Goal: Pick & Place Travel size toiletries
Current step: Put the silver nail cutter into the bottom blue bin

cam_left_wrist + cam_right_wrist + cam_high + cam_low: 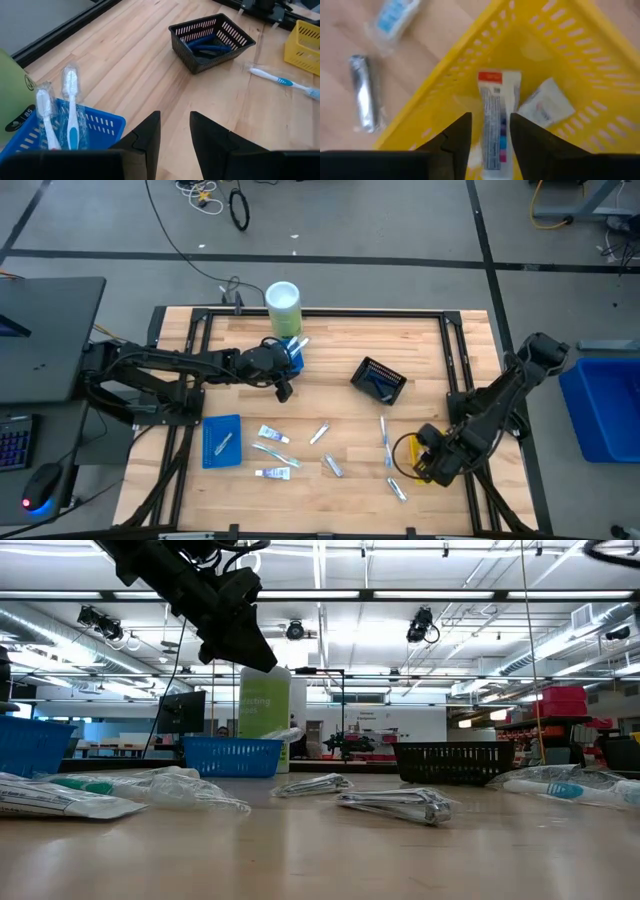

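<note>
1. Hanging over the yellow basket point(600, 85) near the right edge of the table point(330, 360), the right gripper point(490, 135) points down into it. Its two dark fingers are a little apart, with a white tube point(495, 120) between them. I cannot tell if they touch the tube.
2. Another small white packet point(545, 105) lies in the yellow basket, just beside the tube.
3. The left gripper point(175, 135) is up in the air by the blue basket point(95, 125) at the back of the table. Its fingers are a little apart and hold nothing.
4. Two toothbrushes point(70, 110) in clear wrap stand in the blue basket, heads up.
5. A tall green-and-white can point(283, 306) stands just behind the blue basket.
6. The black basket point(379, 380) sits near the middle of the table. It has dark blue razors point(210, 45) in it.
7. A flat blue tray point(221, 441) lies at the front left with one small item on it.
8. More small toiletries point(272, 450) are spread over the front of the table: white tubes, wrapped toothbrushes, and shiny packets. One toothbrush point(384, 436) lies between the black basket and the yellow basket.
</note>
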You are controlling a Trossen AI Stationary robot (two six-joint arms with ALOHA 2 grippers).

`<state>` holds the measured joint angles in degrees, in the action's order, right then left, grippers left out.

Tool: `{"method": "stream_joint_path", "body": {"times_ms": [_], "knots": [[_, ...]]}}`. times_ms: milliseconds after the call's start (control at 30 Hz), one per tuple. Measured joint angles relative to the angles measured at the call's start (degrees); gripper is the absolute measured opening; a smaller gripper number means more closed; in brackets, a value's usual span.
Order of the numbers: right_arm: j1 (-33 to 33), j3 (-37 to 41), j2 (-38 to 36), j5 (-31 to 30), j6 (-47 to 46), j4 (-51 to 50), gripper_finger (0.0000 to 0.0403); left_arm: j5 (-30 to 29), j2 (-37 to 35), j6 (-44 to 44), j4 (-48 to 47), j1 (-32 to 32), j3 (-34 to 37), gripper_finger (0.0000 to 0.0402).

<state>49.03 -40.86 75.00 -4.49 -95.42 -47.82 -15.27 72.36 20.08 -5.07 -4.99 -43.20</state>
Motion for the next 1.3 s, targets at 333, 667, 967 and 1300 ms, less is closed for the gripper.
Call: {"method": "stream_joint_path", "body": {"times_ms": [333, 667, 967, 1300], "knots": [[-6.3, -7.1, -0.1, 0.4, 12.5, 0.2, 0.0185, 6.9, 0.0, -4.8, 0.5, 0.9, 0.0, 0.0112], [-13.9, -15.1, -0.1, -28.3, 48.3, 9.5, 0.0182, 9.0, 0.0, -10.5, 6.1, 9.1, 0.0, 0.0112], [-25.4, -15.1, 2.9, -29.2, 72.3, 24.3, 0.0226, 10.6, 0.0, -8.5, 5.3, 14.1, 0.0, 0.0112], [-34.8, -15.1, 10.7, -26.4, 77.9, 32.5, 0.027, 10.8, 0.0, -9.5, 5.4, 16.7, 0.0, 0.0112]]}}
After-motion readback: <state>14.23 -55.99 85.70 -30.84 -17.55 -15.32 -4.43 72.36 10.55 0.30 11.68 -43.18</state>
